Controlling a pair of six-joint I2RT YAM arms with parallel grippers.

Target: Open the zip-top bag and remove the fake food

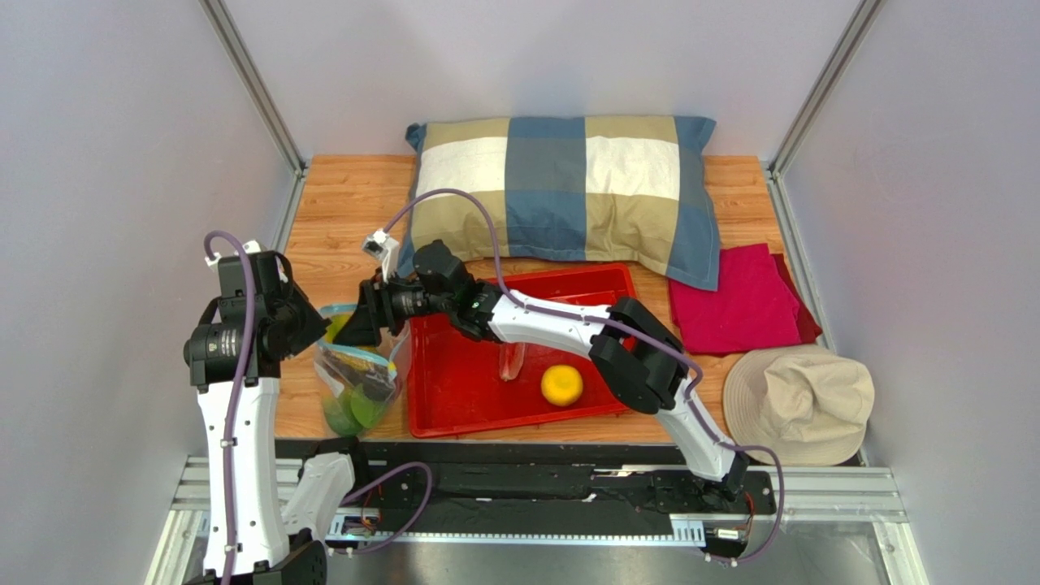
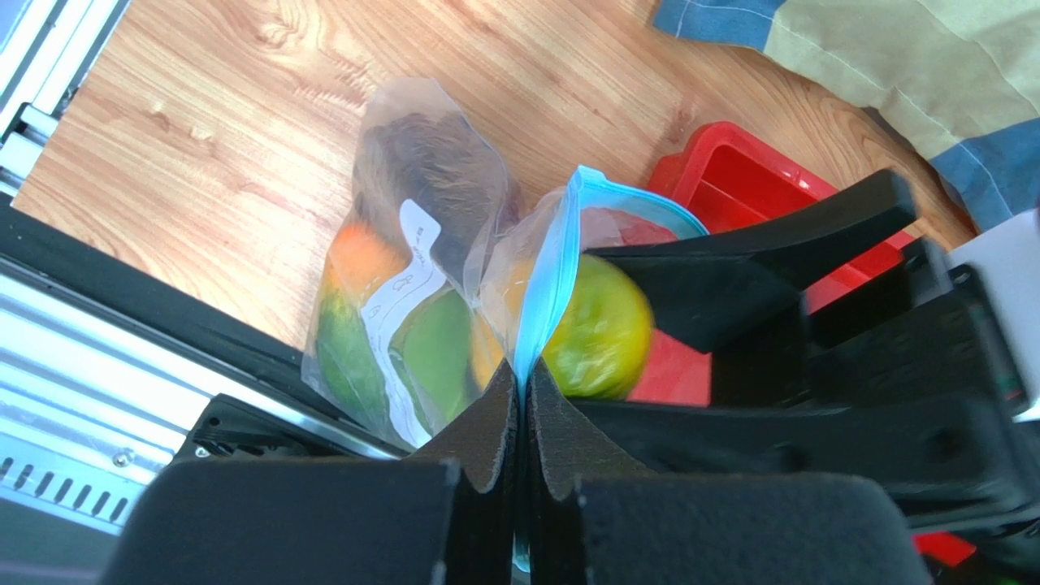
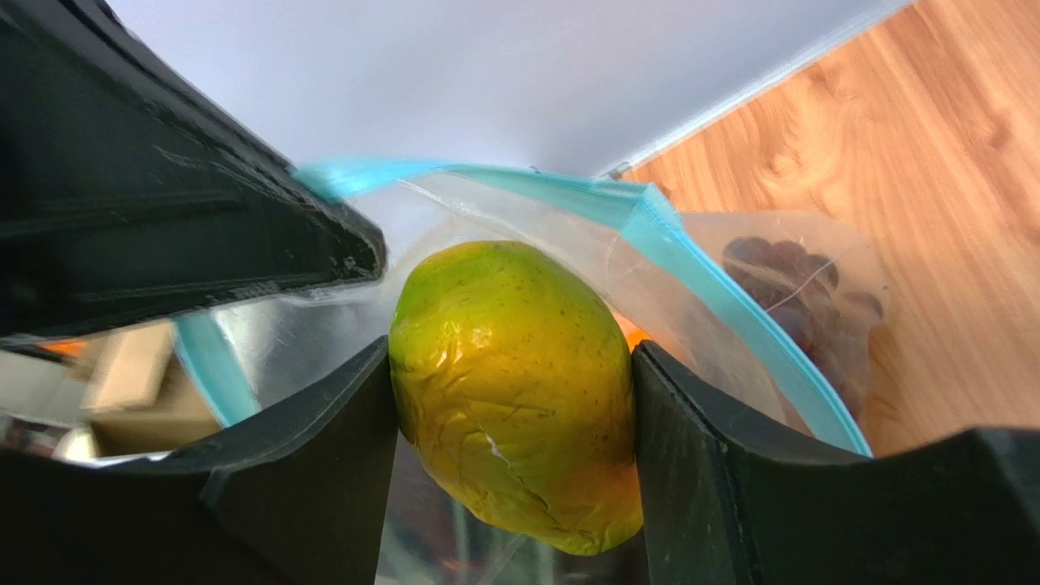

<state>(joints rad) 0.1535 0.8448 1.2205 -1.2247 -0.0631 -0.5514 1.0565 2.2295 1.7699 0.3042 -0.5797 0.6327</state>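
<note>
Crinkly plastic zip-top bag [image 2: 415,280] looks limp, slippery; my L gripper [image 2: 523,380] pinches its zip strip [image 2: 546,274]. R gripper [image 3: 510,366] clamps mango [image 3: 513,402], prob. hard, light, mid-body.

No legible text; white label [image 2: 409,262] on zip-top bag [image 2: 427,134] unreadable

My left arm [image 1: 250,441] and right arm [image 1: 543,319] are white shells with black joints. A lilac cable [image 1: 452,193] runs along each. My fingers [image 2: 488,429] are matte black, grainy wedges.
</note>
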